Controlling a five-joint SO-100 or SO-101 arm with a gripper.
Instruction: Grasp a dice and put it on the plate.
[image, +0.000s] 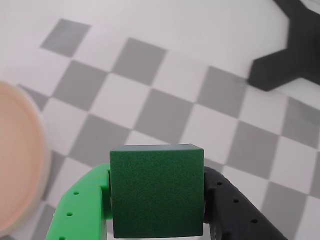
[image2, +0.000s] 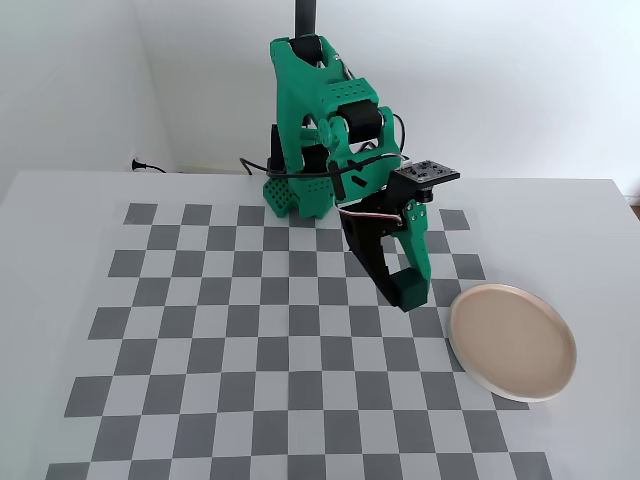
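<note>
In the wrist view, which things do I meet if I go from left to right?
Plate at the left edge → green gripper finger → dice → black gripper finger.

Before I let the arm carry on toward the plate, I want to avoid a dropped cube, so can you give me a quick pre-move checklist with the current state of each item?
1. Dice held between the fingers of the end effector: ok, a finger sits on each side in the wrist view.
2. Dice lifted off the checkerboard: ok, it looks raised in the fixed view.
3. Plate empty and ready: ok, nothing lies on it.
4. Dice over the plate: not ok, the plate is off to the left edge of the wrist view.
5. Path to the plate free: ok, no other things stand between them.
6. Grip firmness: cannot tell.
</note>
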